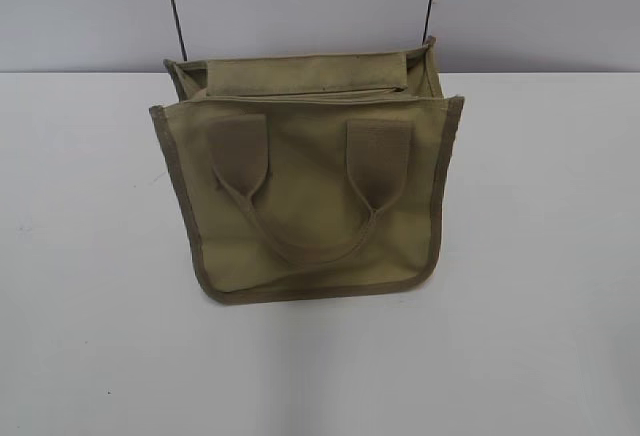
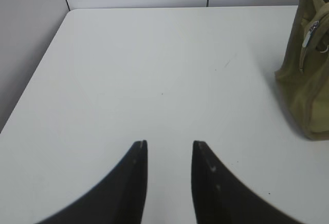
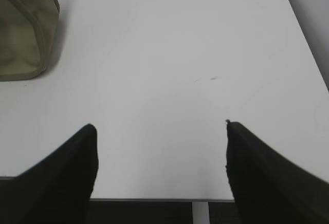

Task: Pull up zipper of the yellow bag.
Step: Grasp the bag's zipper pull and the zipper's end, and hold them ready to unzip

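Observation:
The yellow bag [image 1: 310, 206] stands upright at the middle of the white table, its two strap handles hanging down the front. The zipper [image 1: 310, 93] runs along its top panel. In the left wrist view the bag [image 2: 308, 80] is at the right edge, with the silver pull [image 2: 310, 33] on its end. In the right wrist view a bag corner [image 3: 23, 34] shows at top left. My left gripper [image 2: 169, 143] is open and empty over bare table, left of the bag. My right gripper [image 3: 160, 125] is wide open and empty over the table's edge, right of the bag.
The white table [image 1: 540, 256] spreads on both sides of the bag. A grey wall with two dark vertical seams [image 1: 174, 6] stands behind. The table's edge [image 3: 159, 199] lies right under the right gripper, with dark floor beyond.

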Robot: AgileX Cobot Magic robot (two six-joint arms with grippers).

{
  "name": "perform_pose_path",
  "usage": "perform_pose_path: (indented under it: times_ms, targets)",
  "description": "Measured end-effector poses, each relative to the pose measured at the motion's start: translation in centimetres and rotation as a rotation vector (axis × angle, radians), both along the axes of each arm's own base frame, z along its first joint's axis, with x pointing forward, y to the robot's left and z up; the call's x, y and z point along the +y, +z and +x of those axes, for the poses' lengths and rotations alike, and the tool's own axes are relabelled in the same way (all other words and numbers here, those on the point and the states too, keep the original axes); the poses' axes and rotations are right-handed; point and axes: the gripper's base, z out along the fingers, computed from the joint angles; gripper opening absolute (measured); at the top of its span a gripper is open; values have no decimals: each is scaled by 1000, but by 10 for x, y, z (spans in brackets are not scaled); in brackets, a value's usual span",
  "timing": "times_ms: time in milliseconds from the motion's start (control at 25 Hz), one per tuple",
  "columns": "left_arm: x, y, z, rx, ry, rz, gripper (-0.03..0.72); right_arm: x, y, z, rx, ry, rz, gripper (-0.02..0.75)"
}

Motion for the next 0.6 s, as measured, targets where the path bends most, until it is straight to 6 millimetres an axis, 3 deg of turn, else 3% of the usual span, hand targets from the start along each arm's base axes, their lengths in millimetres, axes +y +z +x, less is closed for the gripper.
perform_pose_path:
  times_ms: [600]
  targets:
    - [-1,0,0,-1,-6,-8,226,0,0,0,0,0,0,568]
